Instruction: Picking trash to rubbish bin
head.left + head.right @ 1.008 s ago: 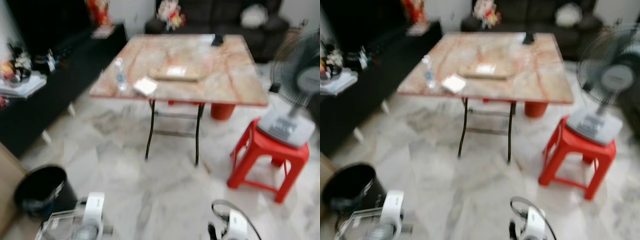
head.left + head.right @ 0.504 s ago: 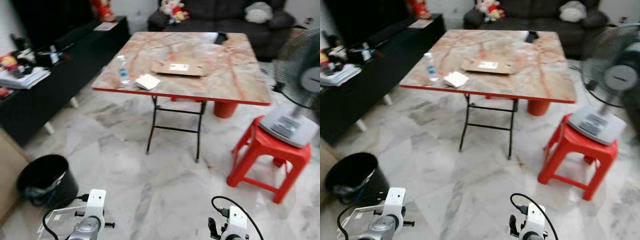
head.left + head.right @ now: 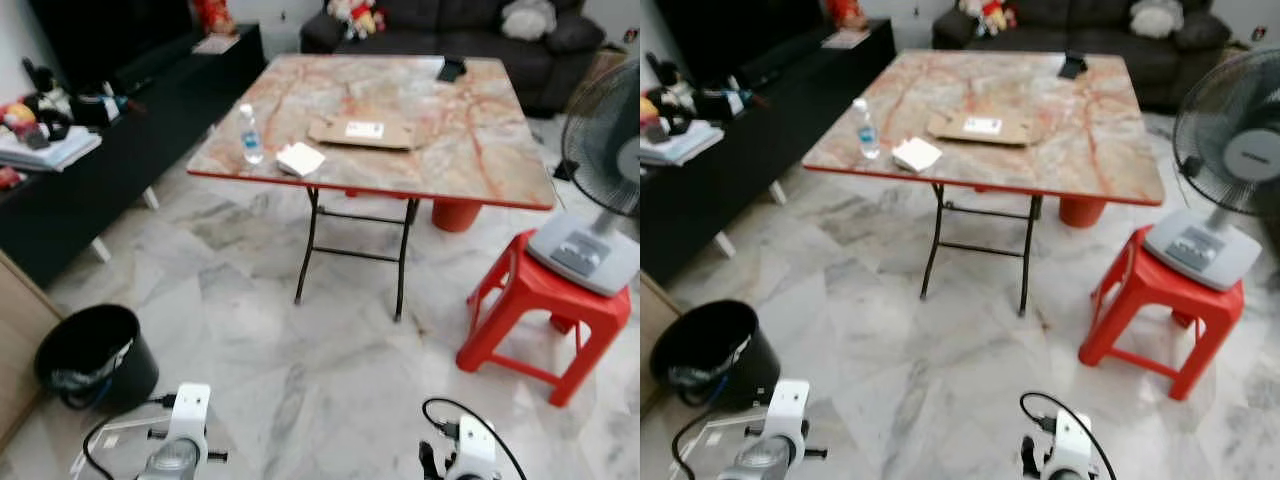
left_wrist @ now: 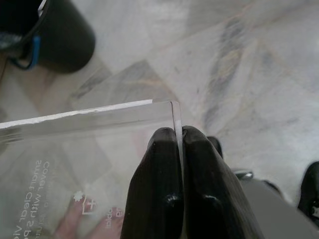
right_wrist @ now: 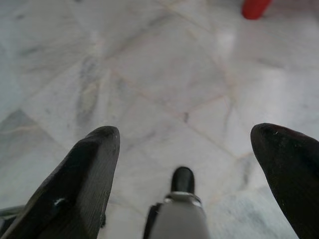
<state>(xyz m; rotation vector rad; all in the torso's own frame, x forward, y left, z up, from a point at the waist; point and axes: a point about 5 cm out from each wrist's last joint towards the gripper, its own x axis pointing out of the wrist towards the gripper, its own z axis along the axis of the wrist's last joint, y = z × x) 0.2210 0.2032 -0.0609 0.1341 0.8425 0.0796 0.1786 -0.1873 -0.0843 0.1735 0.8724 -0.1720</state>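
Note:
My left gripper (image 4: 178, 135) is shut on the edge of a clear plastic package (image 4: 89, 149) with white print, held low over the marble floor. The black rubbish bin (image 3: 95, 355) stands on the floor at the left, just ahead of my left arm (image 3: 182, 440), and its wall (image 4: 60, 35) lies beyond the package. My right gripper (image 5: 184, 134) is open above bare floor, with nothing between its fingers. On the folding table (image 3: 480, 150) ahead stand a small water bottle (image 3: 250, 135), a white paper wad (image 3: 300, 158) and a flat cardboard piece (image 3: 362, 132).
A red plastic stool (image 3: 545, 315) carrying a grey fan (image 3: 605, 190) stands at the right. A black low cabinet (image 3: 120, 140) with clutter runs along the left. A dark sofa (image 3: 450, 25) is behind the table. Open marble floor (image 3: 320, 370) lies between me and the table.
The camera has shifted and the blur has gone, so the table sits a little differently in view. The left gripper still holds the clear package, which now shows lower at the frame's edge.

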